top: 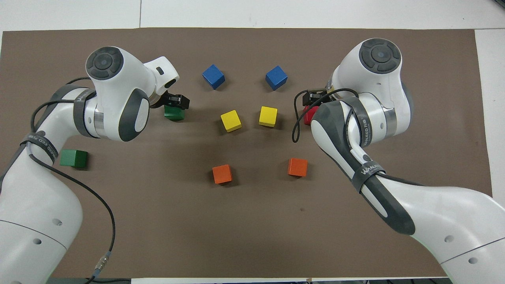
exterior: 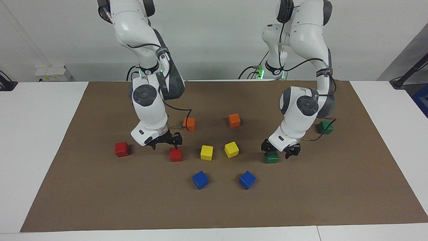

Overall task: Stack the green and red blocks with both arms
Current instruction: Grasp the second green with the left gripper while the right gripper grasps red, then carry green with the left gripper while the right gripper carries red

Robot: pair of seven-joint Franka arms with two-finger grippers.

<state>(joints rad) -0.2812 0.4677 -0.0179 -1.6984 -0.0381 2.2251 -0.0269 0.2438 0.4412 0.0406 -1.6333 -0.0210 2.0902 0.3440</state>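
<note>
Left gripper (exterior: 280,149) wide over green block (exterior: 271,157)

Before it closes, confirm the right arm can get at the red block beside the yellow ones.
Probably yes. The right hand hangs open just above that red block, and the nearest yellow block stands apart from it, leaving room around the block.
</note>
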